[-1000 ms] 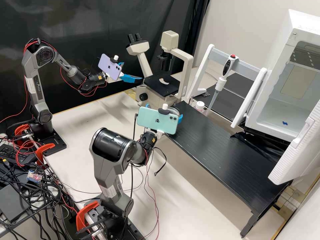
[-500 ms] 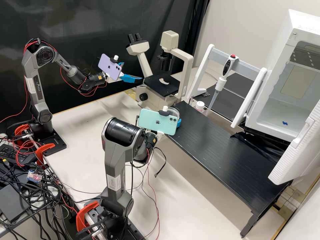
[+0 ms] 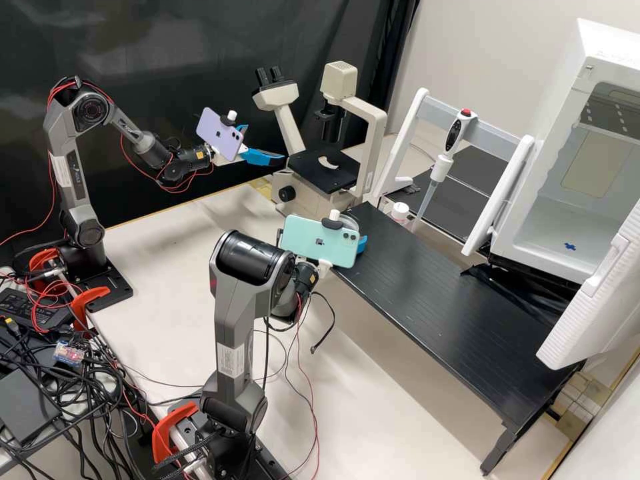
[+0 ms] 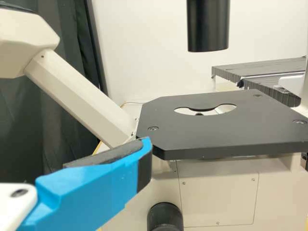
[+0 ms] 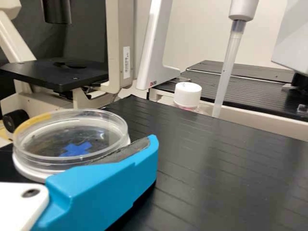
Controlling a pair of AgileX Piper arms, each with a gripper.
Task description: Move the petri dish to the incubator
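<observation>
In the high view, the left gripper (image 3: 265, 143) hangs in the air beside the microscope (image 3: 375, 127), its two blue fingers spread apart. A purple phone (image 3: 220, 135) is mounted on that arm. The right gripper (image 3: 362, 245) is at the corner of the black desk (image 3: 440, 300) nearest the microscope, partly hidden behind a mint phone (image 3: 319, 241). The dish (image 3: 348, 219) shows just above that phone. A pipette (image 3: 456, 133) hangs upright, tip down, from a white rack (image 3: 493, 139), with a white-capped bottle (image 3: 400, 211) near its tip. At the far end of the desk, the incubator (image 3: 600, 41) stands open, a blue cross (image 3: 570, 247) on its floor.

In the left wrist view, one blue finger of the left gripper, its dark pad exposed, is near a corner of the black stage (image 4: 216, 127). Below the stage is a black knob (image 4: 164, 217), and a black tube (image 4: 208, 24) hangs over it.

In the right wrist view, the clear, round dish lies level right beside the right gripper, by the desk's edge. A blue mark (image 5: 75, 148) shows through it. I cannot tell whether the gripper is holding it, nor whether the dish rests on the desk.
</observation>
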